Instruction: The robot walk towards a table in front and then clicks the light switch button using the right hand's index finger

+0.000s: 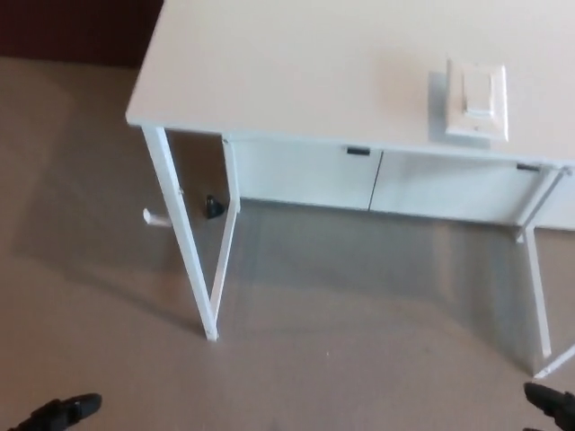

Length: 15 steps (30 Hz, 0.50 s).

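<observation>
Left hand [61,412], black, is being shown only as a tip at the bottom-left corner of the frame, low over the beige floor [341,359]; finger state cannot be told. A small white peg-like object [154,217] is sticking out from the table's left front leg, and a small dark object [214,207] is being seen on the floor beside the table's left legs. The white rectangular table [287,72] on thin white metal legs is being framed across the top. The white square light switch button [478,99] is lying flat near the table's front edge, toward its right side, untouched. Right hand [552,404], black, is being cropped at the bottom-right corner, well apart from the switch; finger state cannot be told.
</observation>
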Motion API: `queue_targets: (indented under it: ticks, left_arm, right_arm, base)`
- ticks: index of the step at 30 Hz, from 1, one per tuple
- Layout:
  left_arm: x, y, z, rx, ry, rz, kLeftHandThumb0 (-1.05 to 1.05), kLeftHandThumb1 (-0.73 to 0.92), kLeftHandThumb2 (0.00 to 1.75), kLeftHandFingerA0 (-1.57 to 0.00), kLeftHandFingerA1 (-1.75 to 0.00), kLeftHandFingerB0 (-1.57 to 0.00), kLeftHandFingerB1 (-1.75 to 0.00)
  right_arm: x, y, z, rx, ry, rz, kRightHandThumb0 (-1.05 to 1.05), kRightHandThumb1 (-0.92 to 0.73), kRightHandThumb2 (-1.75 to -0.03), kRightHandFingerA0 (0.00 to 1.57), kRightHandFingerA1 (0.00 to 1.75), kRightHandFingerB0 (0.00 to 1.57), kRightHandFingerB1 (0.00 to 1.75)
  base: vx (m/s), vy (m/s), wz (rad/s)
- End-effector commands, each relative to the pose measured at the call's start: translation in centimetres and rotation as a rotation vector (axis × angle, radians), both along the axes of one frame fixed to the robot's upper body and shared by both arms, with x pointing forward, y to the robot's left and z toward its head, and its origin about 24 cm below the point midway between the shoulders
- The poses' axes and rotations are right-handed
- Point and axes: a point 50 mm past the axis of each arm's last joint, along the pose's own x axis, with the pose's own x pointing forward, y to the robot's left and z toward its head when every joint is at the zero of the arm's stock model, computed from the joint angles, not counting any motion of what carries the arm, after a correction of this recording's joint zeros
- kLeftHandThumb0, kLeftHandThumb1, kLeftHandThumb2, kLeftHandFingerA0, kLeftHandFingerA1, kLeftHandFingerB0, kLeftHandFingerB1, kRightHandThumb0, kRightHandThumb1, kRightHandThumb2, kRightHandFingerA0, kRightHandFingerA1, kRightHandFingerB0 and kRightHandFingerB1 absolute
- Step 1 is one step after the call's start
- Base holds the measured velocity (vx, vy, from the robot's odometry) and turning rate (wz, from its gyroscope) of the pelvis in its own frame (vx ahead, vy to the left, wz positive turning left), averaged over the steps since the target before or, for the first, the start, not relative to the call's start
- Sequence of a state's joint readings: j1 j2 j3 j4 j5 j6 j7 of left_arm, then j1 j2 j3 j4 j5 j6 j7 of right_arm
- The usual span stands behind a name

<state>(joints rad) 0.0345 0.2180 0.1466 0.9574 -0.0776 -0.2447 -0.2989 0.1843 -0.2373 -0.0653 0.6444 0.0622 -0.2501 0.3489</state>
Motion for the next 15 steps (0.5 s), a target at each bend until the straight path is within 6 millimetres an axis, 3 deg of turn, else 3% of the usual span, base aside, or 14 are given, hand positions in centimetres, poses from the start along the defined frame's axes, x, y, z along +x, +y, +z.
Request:
queue_targets:
  ticks: [1, 7, 8, 15]
  left_arm:
    - [-0.85, 0.06, -0.12, 0.021, 0.004, -0.047, -0.02, 0.27, 0.47, -0.45, -0.52, -0.37, -0.45]
    - [-1.08, -0.44, -0.15, 0.048, -0.001, -0.108, -0.09, 0.26, 0.47, -0.49, -0.52, -0.41, -0.45]
    - [-1.15, -0.49, -0.15, 0.050, -0.002, -0.115, -0.10, 0.26, 0.47, -0.49, -0.51, -0.41, -0.45]
    - [-0.83, -0.68, 0.01, 0.090, -0.003, -0.161, -0.16, 0.25, 0.48, -0.51, -0.50, -0.44, -0.43]
  right_arm:
    - [-0.52, -0.21, 0.08, 0.011, 0.020, 0.040, -0.67, -0.74, -0.65, 0.15, 0.40, 0.06, 0.24]
    - [-0.52, -0.15, 0.32, -0.014, 0.014, 0.068, -0.67, -0.73, -0.63, 0.15, 0.40, 0.06, 0.27]
    - [-0.50, -0.15, 0.35, -0.023, 0.012, 0.077, -0.39, -0.52, -1.07, 0.00, 0.50, 0.00, 0.50]
    - [0.03, -0.10, 0.74, -0.111, -0.002, 0.137, -0.38, -0.52, -1.08, 0.01, 0.49, 0.00, 0.49]
  base:
    - [0.18, 0.049, 0.00]
    - [0.13, -0.057, 0.09]
    - [0.09, -0.162, 0.07]
    - [0.13, -0.206, -0.04]
